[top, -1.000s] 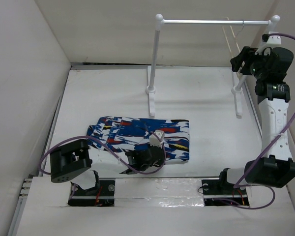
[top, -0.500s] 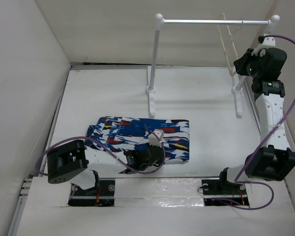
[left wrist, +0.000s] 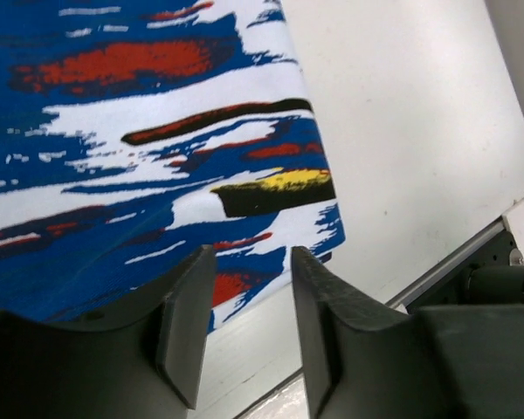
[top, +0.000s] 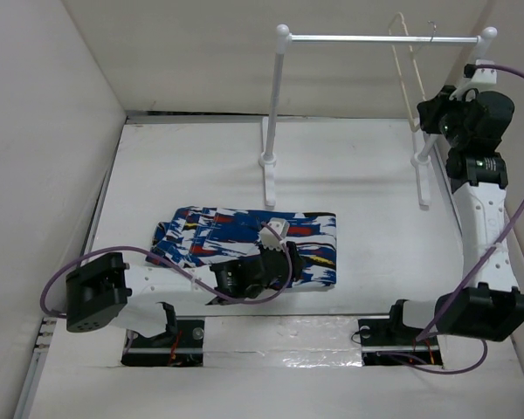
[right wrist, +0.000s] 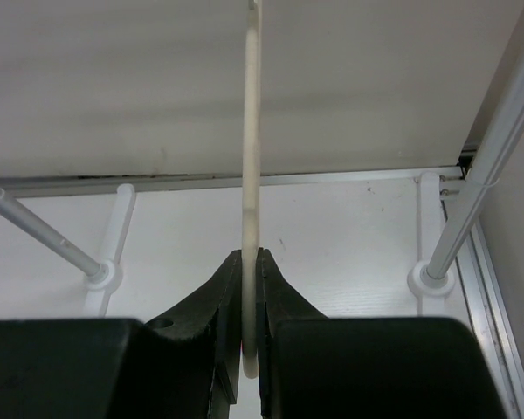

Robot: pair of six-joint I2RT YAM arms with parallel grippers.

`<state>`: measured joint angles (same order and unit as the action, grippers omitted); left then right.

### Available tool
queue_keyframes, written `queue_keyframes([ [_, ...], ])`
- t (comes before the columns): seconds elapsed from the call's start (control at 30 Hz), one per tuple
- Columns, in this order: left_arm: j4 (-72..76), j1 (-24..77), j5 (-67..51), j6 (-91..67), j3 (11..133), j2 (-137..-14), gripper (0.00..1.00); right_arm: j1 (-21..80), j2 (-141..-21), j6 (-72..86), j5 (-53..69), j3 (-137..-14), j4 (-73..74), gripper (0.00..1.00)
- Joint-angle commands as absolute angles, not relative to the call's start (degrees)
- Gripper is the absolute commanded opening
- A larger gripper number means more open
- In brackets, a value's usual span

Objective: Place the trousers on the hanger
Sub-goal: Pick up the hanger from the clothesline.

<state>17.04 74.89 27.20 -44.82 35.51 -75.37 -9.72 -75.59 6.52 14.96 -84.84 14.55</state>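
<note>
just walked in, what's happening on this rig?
Right fingers are shut on the hanger, up by the right end of the rail. Left fingers are open, low over the near right corner of the trousers, which lie folded on the table. No cloth is on the hanger yet.

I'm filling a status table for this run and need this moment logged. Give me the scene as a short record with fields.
trousers: folded flat on the table, front left
hanger: hanging from the rail, far right
left gripper: open, over the trousers' near right corner
right gripper: shut on the hanger, low on its frame
trousers on hanger: not yet
</note>
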Motion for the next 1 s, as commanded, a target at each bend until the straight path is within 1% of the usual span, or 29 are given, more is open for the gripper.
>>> queue_keyframes([
  [0.0,15.82,74.97,29.00,-43.33,39.20,-73.04,0.40,-8.96,-71.72,7.03,12.75,-82.63,8.35,0.00],
  [0.1,14.94,74.97,29.18,-41.66,41.22,-72.16,0.44,-8.96,-70.05,7.29,12.83,-79.38,8.00,0.00],
  [0.27,13.89,74.97,29.62,-38.68,45.95,-69.79,0.44,-8.96,-66.36,7.47,12.13,-73.14,6.68,0.00],
  [0.43,14.15,74.97,29.18,-37.27,49.56,-68.64,0.43,-8.44,-60.04,7.38,11.69,-66.20,6.33,0.00],
  [0.5,15.02,74.97,28.83,-36.74,51.85,-69.25,0.43,-7.30,-57.93,7.38,11.95,-61.45,6.06,0.00],
  [0.63,16.08,72.25,25.49,-36.83,56.77,-74.25,0.40,-2.30,-50.74,7.56,9.15,-50.47,5.45,0.00],
  [0.8,20.29,67.60,17.59,-38.76,62.39,-81.64,0.40,6.23,-43.69,9.75,3.52,-35.89,3.43,0.00],
  [0.97,20.83,64.43,12.49,-39.99,69.77,-91.83,0.41,12.56,-40.79,9.76,-2.61,-32.26,5.18,0.00],
])
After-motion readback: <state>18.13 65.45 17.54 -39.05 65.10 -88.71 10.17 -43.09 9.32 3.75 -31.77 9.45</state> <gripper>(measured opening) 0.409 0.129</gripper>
